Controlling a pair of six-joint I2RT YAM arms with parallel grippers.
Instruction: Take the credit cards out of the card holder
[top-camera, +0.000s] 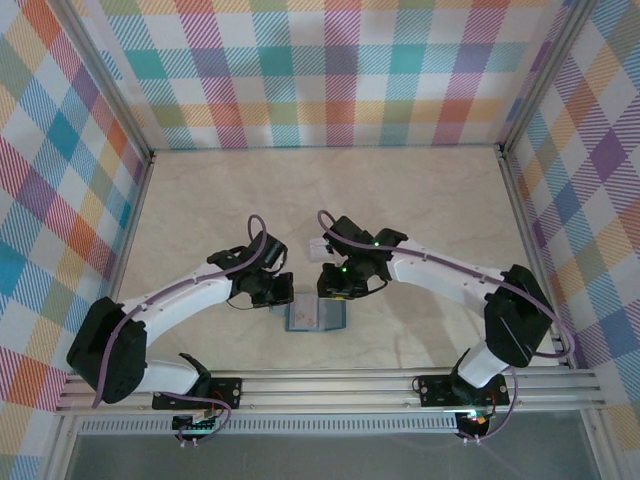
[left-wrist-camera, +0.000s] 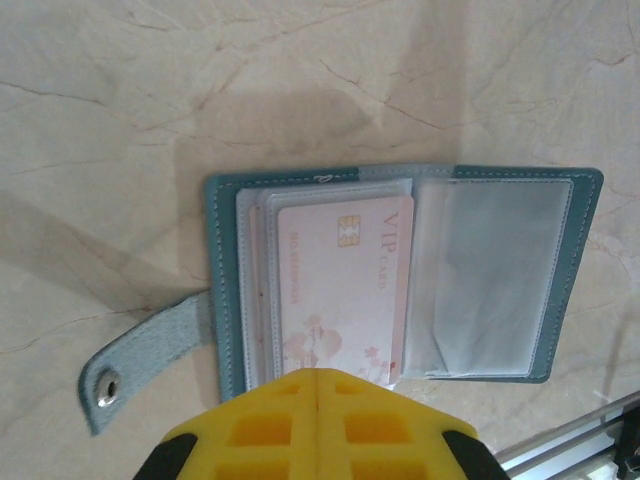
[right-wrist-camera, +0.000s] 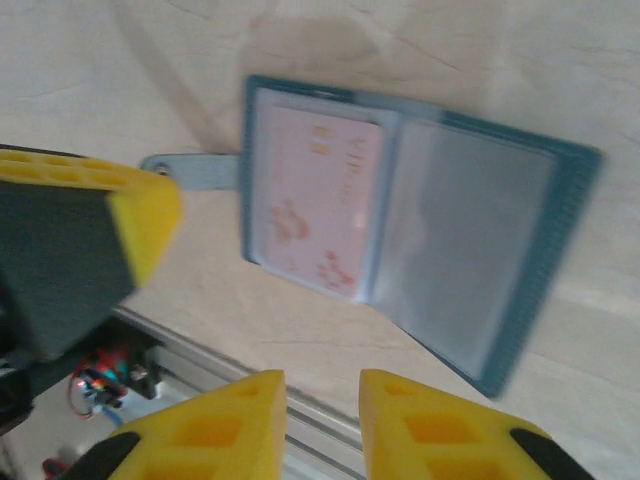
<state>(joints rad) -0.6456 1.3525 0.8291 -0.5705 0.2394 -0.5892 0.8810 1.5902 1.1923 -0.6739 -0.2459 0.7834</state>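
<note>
The teal-blue card holder (left-wrist-camera: 222, 290) lies open on the marble table, its snap tab (left-wrist-camera: 150, 355) sticking out to the left. A pink-white credit card (left-wrist-camera: 345, 285) marked VIP sits in its left pocket, with further card edges stacked behind it. The right side holds clear sleeves (left-wrist-camera: 500, 270). My left gripper (left-wrist-camera: 318, 373) is shut, fingertips together at the card's near edge, nothing between them. From above, the left gripper (top-camera: 280, 292) is at the card holder's (top-camera: 315, 316) left corner. The right gripper (right-wrist-camera: 322, 385) hovers open just short of the card holder (right-wrist-camera: 560, 200), jaws apart and empty.
An aluminium rail (top-camera: 330, 385) runs along the table's near edge, close below the card holder. Plaid walls enclose the table on three sides. A small pale rectangle (top-camera: 318, 246) lies by the right arm's wrist. Open marble surface stretches toward the back.
</note>
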